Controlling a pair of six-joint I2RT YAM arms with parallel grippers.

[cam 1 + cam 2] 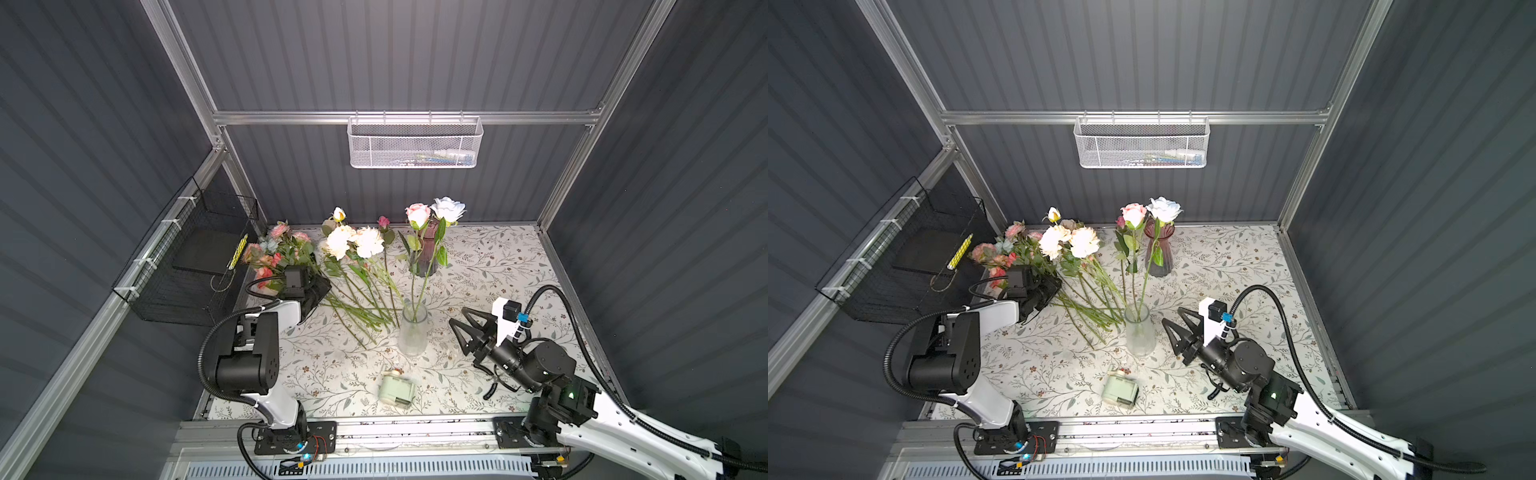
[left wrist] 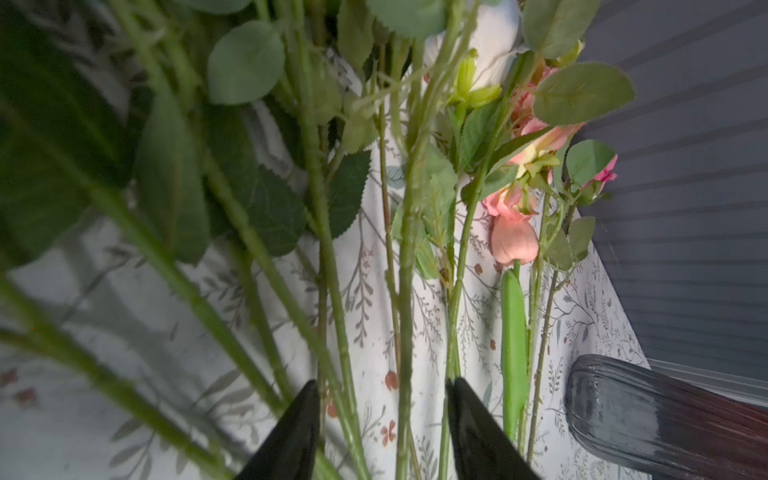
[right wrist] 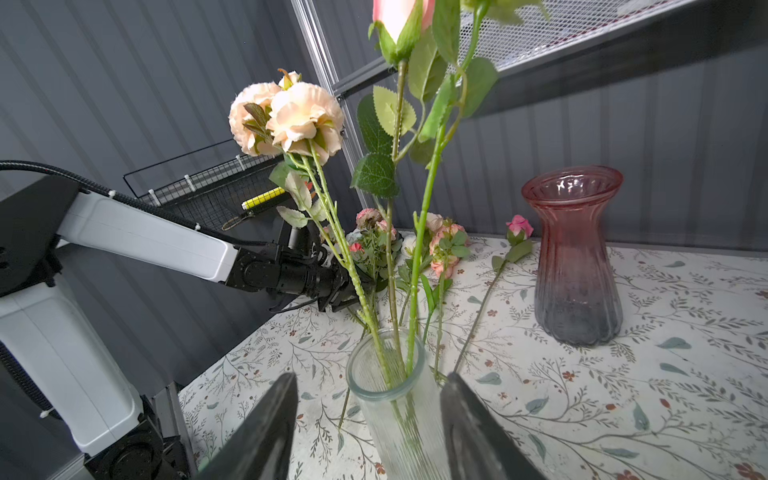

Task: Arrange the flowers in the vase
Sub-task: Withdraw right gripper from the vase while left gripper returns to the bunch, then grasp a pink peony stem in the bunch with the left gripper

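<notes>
While three stems stand in the clear vase [image 1: 412,340], one pink rose [image 1: 417,214], one pale rose [image 1: 448,208] and one with cream blooms, loose flowers [image 1: 369,243] lie heaped left of it, stems too tangled to count. One pink vase [image 1: 422,268] behind it. Left fingers [image 2: 291,436] spread around several stems; right fingers [image 3: 266,436] spread just right of it, seemingly untouching.

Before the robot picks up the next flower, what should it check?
1. Is the clear glass vase standing upright: ok.
2. Are the stems of the pink rose and the pale blue rose in that vase: ok.
3. Is only one stem between the jaws of the left gripper: not ok, several green stems sit there.
4. Are the left jaws squeezing firmly: cannot tell.
5. Is the right gripper apart from the vase, jaws open: ok.
</notes>
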